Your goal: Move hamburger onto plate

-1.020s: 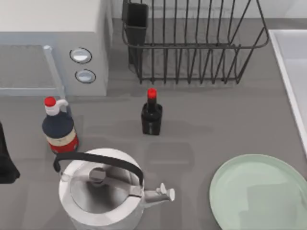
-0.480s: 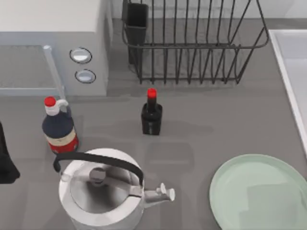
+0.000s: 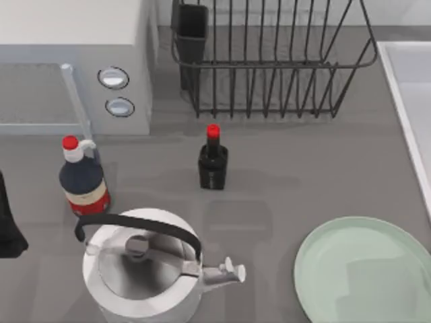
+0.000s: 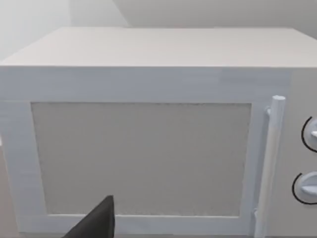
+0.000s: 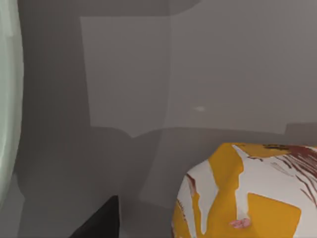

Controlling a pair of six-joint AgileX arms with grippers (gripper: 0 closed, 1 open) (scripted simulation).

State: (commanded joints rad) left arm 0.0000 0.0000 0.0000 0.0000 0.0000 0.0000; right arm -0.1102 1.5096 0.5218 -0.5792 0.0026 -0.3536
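Top view first: nothing on the table has shifted against the earlier pictures. The kettle (image 3: 145,269) sits at lower left, the dark sauce bottle (image 3: 213,161) at centre, the red-capped jug (image 3: 82,178) at left, the dish rack (image 3: 269,57) along the upper edge and the microwave (image 3: 74,67) at upper left, all where they were. The plate (image 3: 363,272) lies bare at lower right, so the task is not yet done — I judge the move onto it is yet to come. My left arm is a dark shape at the left edge (image 3: 8,225), parked as before.

From my right wrist I get what the overhead camera does not give: the hamburger (image 5: 247,193), cream-white with orange and yellow patches, fills the lower right of that frame, very close to the camera. The plate's pale green rim (image 5: 7,99) runs down the left edge, with grey table (image 5: 148,74) between the two, so the hamburger is not over the plate. One dark fingertip (image 5: 101,220) pokes in at the bottom. Whether my right gripper is gripping the hamburger or only near it I cannot tell.

My left wrist faces the microwave's door (image 4: 141,158) and handle (image 4: 270,163) — one dark fingertip (image 4: 99,223) at the bottom, its spread not readable either.
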